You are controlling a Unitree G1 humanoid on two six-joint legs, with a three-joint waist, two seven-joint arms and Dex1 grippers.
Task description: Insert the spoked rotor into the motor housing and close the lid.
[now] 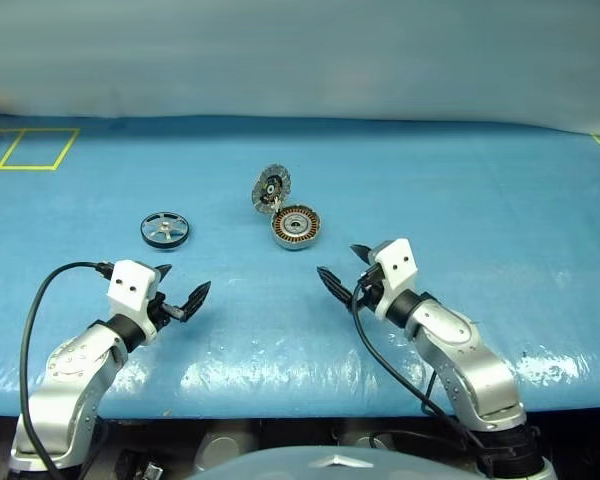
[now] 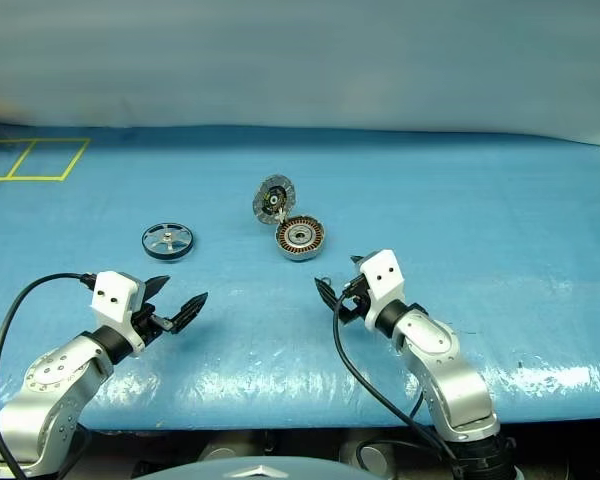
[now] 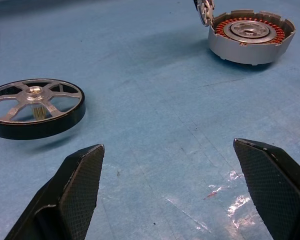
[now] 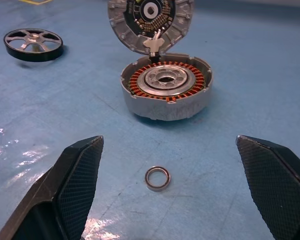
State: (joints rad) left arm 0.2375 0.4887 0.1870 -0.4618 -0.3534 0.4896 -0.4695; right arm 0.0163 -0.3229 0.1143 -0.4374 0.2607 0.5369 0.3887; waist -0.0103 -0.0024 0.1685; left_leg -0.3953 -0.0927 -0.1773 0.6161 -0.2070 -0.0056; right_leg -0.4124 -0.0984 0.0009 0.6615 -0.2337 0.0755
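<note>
Blue glossy table [image 1: 480,200] bears ridged lid [image 1: 271,187], copper-wound round housing [image 1: 297,228].

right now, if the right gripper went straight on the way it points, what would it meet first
Probably the small ring on the cloth just ahead of the right gripper, if it travels low enough; beyond that, the housing.

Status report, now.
Both grippers, left and right, open, empty. Spoked rotor on mat, housing lid up. Small ring lies before housing.
</note>
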